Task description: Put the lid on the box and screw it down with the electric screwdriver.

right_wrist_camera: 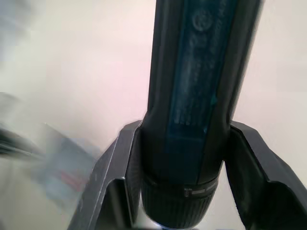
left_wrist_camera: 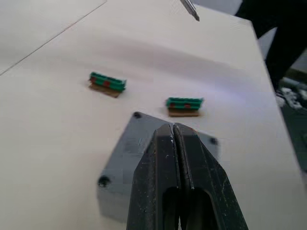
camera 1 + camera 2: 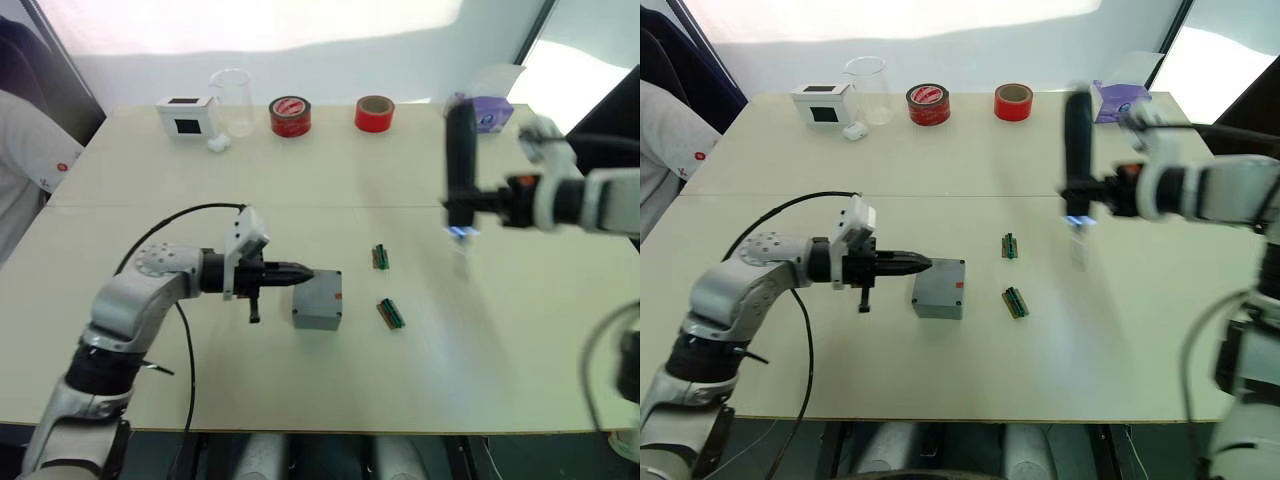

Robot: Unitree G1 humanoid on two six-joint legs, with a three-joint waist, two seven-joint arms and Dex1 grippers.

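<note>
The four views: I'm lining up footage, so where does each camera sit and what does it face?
Head eyes: stereo pair looking down over both arms at the table; both share the box.
Left wrist: along the shut left tool, above the lid on the box.
Right wrist: along the right tool, clamped on the electric screwdriver, also seen from the head.

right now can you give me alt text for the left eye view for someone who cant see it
The left end effector, fingers shut, hovers above the grey box with the lid on top, mid-table. The right end effector holds the electric screwdriver upright in the air, its tip lit. Two green connectors lie between; tape rolls stand at the far edge.
</note>
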